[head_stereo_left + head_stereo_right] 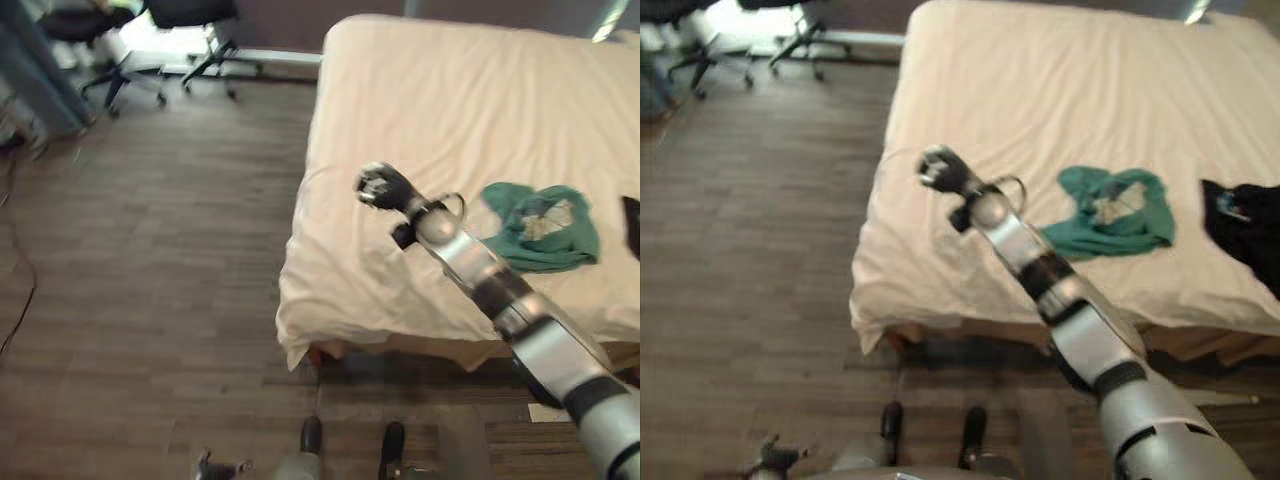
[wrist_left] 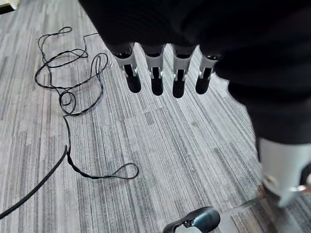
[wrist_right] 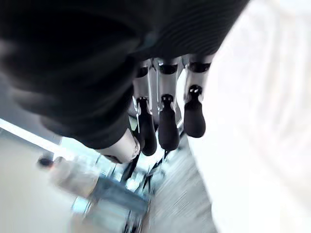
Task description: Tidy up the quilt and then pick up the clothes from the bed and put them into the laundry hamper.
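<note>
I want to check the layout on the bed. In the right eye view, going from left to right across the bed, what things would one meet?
Right hand → green garment → black garment at the right edge, all above or on the quilt.

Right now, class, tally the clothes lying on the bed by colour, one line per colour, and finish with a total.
Green garment: 1, crumpled on the quilt to the right of the right hand
Black garment: 1, at the bed's right side
Total: 2
</note>
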Tool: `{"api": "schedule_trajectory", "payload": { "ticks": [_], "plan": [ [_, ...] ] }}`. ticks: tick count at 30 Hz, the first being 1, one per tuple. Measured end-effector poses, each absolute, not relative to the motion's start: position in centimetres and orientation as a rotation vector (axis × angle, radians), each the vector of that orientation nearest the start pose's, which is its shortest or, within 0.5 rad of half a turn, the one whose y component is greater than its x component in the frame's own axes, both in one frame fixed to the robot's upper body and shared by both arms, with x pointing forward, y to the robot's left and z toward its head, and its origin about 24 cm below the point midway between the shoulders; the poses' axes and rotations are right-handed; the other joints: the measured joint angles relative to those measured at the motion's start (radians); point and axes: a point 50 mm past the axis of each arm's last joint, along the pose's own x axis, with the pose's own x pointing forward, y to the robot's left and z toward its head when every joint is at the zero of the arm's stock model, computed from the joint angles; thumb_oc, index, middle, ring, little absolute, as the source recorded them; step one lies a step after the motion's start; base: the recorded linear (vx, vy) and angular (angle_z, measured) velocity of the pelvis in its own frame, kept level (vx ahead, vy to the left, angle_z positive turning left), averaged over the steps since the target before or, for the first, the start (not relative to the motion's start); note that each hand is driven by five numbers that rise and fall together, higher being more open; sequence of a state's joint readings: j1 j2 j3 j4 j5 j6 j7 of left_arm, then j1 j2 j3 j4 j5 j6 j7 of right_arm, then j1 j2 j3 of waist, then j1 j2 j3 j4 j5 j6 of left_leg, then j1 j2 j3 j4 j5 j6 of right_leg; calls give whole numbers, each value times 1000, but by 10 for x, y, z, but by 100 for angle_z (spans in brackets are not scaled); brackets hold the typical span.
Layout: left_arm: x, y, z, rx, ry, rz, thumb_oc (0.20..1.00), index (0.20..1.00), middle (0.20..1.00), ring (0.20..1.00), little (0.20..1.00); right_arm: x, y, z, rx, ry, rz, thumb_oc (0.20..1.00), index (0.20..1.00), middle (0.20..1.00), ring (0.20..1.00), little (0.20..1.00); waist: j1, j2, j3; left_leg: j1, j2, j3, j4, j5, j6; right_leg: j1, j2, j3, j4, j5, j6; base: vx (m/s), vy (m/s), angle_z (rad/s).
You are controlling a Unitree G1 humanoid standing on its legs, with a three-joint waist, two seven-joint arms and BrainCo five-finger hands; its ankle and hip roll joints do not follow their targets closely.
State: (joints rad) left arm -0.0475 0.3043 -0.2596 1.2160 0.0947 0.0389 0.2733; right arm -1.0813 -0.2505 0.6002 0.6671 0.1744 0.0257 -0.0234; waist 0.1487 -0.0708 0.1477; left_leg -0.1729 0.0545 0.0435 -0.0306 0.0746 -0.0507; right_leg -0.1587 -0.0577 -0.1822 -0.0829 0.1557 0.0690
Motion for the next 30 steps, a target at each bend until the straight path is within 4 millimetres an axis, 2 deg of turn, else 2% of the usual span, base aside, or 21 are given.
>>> {"api": "schedule_trajectory", "payload": {
  "ticks": [1, 2, 3, 4, 6, 7, 9, 10, 11, 12, 15, 18, 20, 21, 22, 23, 24, 25, 27, 29, 30],
  "plan": [
    [131, 255, -143, 730, 1084, 89, 1000, 1000, 1000, 1000, 1000, 387, -19, 200, -531, -298, 510, 200, 200, 200, 200, 200, 31, 11, 29, -35, -1, -32, 12, 8, -2, -14, -2, -31, 0, 2, -2, -53, -30, 49],
    [145, 252, -139, 769, 1042, 58, 1000, 1000, 1000, 1000, 1000, 387, -10, 202, -543, -290, 535, 200, 200, 200, 200, 200, 41, 21, 52, -51, 1, -42, 15, 7, -9, -20, -2, -43, 0, 0, -5, -58, -31, 60],
    [166, 246, -132, 819, 975, 13, 1000, 1000, 1000, 1000, 1000, 390, -5, 200, -526, -262, 537, 200, 200, 200, 200, 200, 57, 30, 71, -87, 0, -64, 22, 14, -13, -42, -3, -64, 0, -3, -5, -72, -24, 50],
    [177, 241, -128, 842, 936, -11, 1000, 1000, 1000, 1000, 1000, 392, -2, 197, -521, -236, 537, 200, 200, 200, 200, 200, 63, 36, 87, -110, -2, -81, 30, 17, -9, -56, -4, -79, 0, -3, -4, -49, -17, 67],
    [206, 230, -115, 892, 834, -54, 1000, 1000, 1000, 1000, 1000, 391, -1, 180, -489, -177, 544, 200, 200, 200, 200, 200, 80, 51, 120, -161, -4, -120, 32, 34, -13, -84, -4, -123, 1, -2, -4, -42, 7, 57],
    [220, 219, -110, 905, 780, -85, 1000, 1000, 1000, 1000, 1000, 385, 3, 158, -465, -113, 569, 200, 200, 200, 200, 200, 91, 52, 157, -170, -7, -129, 32, 42, -20, -88, -5, -131, 1, 0, -7, -28, 20, 30],
    [225, 213, -107, 916, 756, -108, 1000, 1000, 1000, 1000, 1000, 372, 13, 119, -410, -3, 605, 200, 200, 200, 200, 200, 88, 56, 174, -182, -13, -137, 31, 45, -18, -95, -9, -142, 1, 0, -9, 22, 3, 18],
    [228, 202, -108, 902, 744, -125, 1000, 1000, 1000, 1000, 1000, 351, 21, 77, -415, 105, 661, 200, 200, 200, 200, 200, 90, 58, 190, -183, -17, -137, 30, 50, -9, -95, -14, -143, 1, 0, -9, 30, -2, 11],
    [229, 200, -108, 897, 741, -128, 1000, 1000, 1000, 1000, 1000, 341, 21, 58, -426, 163, 685, 200, 200, 200, 200, 200, 87, 58, 192, -182, -19, -139, 31, 50, -8, -93, -16, -146, 1, 3, -5, 67, 19, 10],
    [234, 194, -106, 887, 724, -134, 1000, 1000, 1000, 1000, 1000, 322, 25, 29, -462, 254, 753, 200, 200, 200, 200, 200, 86, 59, 193, -179, -21, -140, 30, 50, -8, -87, -18, -151, 1, 3, -5, 66, 31, 12],
    [235, 187, -105, 872, 710, -142, 1000, 1000, 1000, 1000, 1000, 272, 29, -25, -426, 410, 864, 200, 200, 200, 200, 200, 72, 60, 195, -119, -27, -140, 14, 47, -6, -34, -22, -156, 1, -4, -14, 50, 61, 9],
    [226, 189, -111, 852, 729, -139, 1000, 1000, 1000, 1000, 1000, 210, 17, -80, -389, 620, 964, 200, 200, 200, 200, 200, 50, 59, 194, -66, -32, -115, 10, 19, 2, 6, -28, -135, 1, -23, -17, 7, 69, -23],
    [224, 194, -112, 844, 753, -117, 1000, 1000, 1000, 1000, 1000, 218, 15, -72, -403, 576, 986, 200, 200, 200, 200, 200, 33, 59, 194, -63, -34, -100, 13, 18, 4, 0, -28, -111, 1, -21, -13, 4, 96, -33],
    [219, 199, -114, 827, 774, -92, 1000, 1000, 1000, 1000, 1000, 234, 16, -46, -411, 438, 1022, 200, 200, 200, 200, 200, 27, 56, 192, -51, -30, -80, 12, 11, 4, 5, -25, -92, 0, -19, -11, 18, 63, -32],
    [216, 202, -116, 814, 786, -75, 1000, 1000, 1000, 1000, 1000, 240, 18, -21, -396, 326, 1062, 200, 200, 200, 200, 200, 24, 54, 191, -48, -29, -75, 11, 8, 0, 4, -24, -83, 0, -18, -9, 46, 59, -40],
    [209, 208, -118, 809, 807, -60, 1000, 1000, 1000, 1000, 1000, 255, 22, 27, -354, 111, 1102, 200, 200, 200, 200, 200, 9, 44, 185, -41, -23, -55, 11, 6, -1, 2, -23, -69, 0, -16, -6, 59, 58, -46],
    [191, 214, -127, 792, 860, -43, 1000, 1000, 1000, 1000, 1000, 254, 28, 101, -313, -186, 1207, 200, 200, 200, 200, 200, -9, 35, 179, -19, -24, -34, -2, 7, 0, 5, -22, -45, 0, -11, 0, 39, 42, -59],
    [180, 218, -131, 807, 890, -49, 1000, 1000, 1000, 1000, 1000, 255, 32, 132, -248, -319, 1216, 200, 200, 200, 200, 200, -15, 25, 159, -8, -20, -18, -8, 6, -1, 4, -21, -27, 0, -11, 1, 11, 22, -52],
    [160, 220, -139, 823, 943, -67, 1000, 1000, 1000, 1000, 1000, 252, 42, 175, -195, -498, 1233, 200, 200, 200, 200, 200, -42, 18, 128, 1, -19, 0, -10, -1, -1, 3, -20, -12, 0, -10, 1, -37, 13, -31],
    [157, 221, -140, 826, 951, -67, 1000, 1000, 1000, 1000, 1000, 260, 42, 187, -156, -541, 1180, 200, 200, 200, 200, 200, -50, 17, 111, 1, -19, 1, -9, -1, 1, 3, -20, -10, 1, -5, 8, -113, -4, -6],
    [161, 222, -138, 839, 938, -72, 1000, 1000, 1000, 1000, 1000, 276, 47, 190, -191, -525, 1125, 200, 200, 200, 200, 200, -53, 17, 110, -6, -18, 1, -4, 2, 5, -5, -20, -4, 0, -4, 10, -123, -8, -3]
  ]
}}
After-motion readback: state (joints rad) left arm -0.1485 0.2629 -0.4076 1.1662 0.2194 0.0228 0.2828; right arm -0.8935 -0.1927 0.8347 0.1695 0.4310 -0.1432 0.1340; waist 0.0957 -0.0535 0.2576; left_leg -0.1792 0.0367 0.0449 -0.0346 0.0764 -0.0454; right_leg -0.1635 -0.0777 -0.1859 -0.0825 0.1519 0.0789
